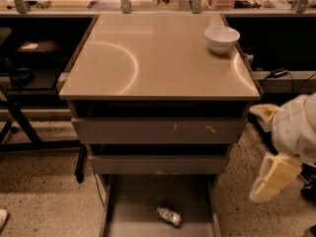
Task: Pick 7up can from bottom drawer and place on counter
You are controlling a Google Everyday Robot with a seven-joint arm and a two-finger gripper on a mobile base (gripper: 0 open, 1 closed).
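The 7up can (169, 215) lies on its side on the floor of the open bottom drawer (128, 206), near the middle, towards the front. The counter (148, 58) is the glossy beige top above the drawers. My gripper (276, 149), pale white and cream, hangs at the right of the cabinet, level with the closed drawers. It is above and to the right of the can, well apart from it, and holds nothing that I can see.
A white bowl (221, 37) stands at the back right corner of the counter. Two closed grey drawer fronts (158, 131) sit above the open drawer. Dark shelving and black frame legs (19, 127) stand at the left. Cables (279, 73) lie at the right.
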